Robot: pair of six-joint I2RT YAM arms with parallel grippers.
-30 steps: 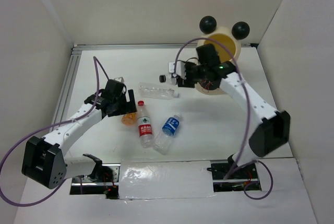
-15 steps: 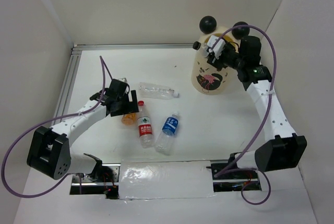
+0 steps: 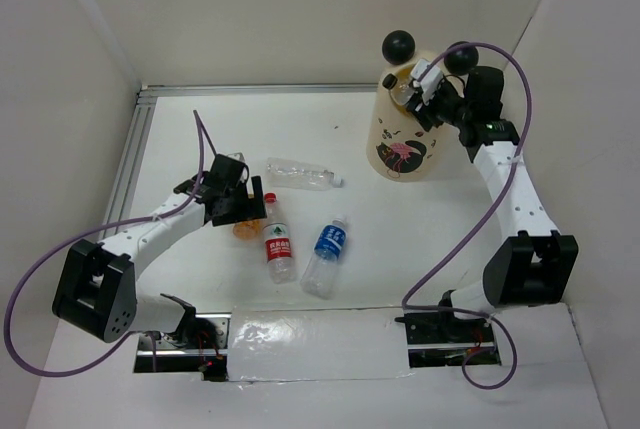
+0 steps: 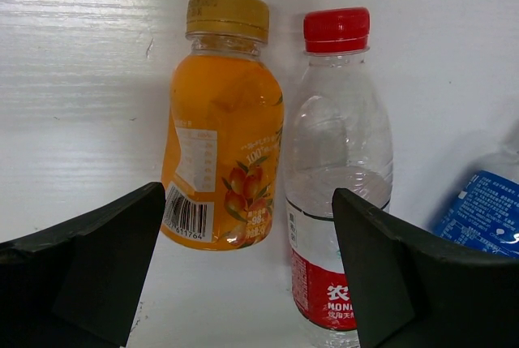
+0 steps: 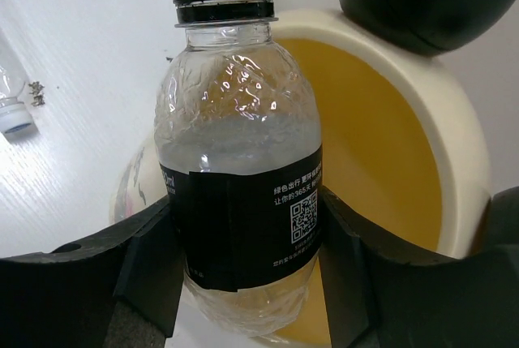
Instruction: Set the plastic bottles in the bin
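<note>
Up close, the right wrist camera settles what the overhead view cannot: the right gripper (image 5: 243,271) is clamped on the dark-labelled bottle (image 5: 235,145), one finger pressed to each side of its black label. It holds the bottle at the rim of the bin (image 5: 462,161), partly in front of the yellow opening. From above, that bottle is only a small pale shape against the rim.

The left wrist camera shows the left gripper (image 4: 251,283) spread wide and gripping nothing. Its fingers (image 4: 89,267) frame the orange bottle (image 4: 220,145) and the red-capped bottle (image 4: 340,161), which lie side by side with their caps pointing the same way. A corner of the blue-labelled bottle (image 4: 482,214) shows at the right edge.

The held bottle is clear and crinkled, with a black cap and a white QR code on its label. The orange one has a gold cap, a fruit picture and a barcode. The red-capped one is clear with a red label band.

The overhead view shows the clear unlabelled bottle (image 3: 300,175), lying farther back and well apart from the bin. It also shows the whole bin — a tall cream cylinder with two black ball ears (image 3: 398,45) and a pink-and-black print, standing at the far right.

The table (image 3: 430,239) is white and faintly grained. A metal rail (image 3: 130,164) runs along its left and far edges, and plain white walls (image 3: 300,9) stand on three sides.
</note>
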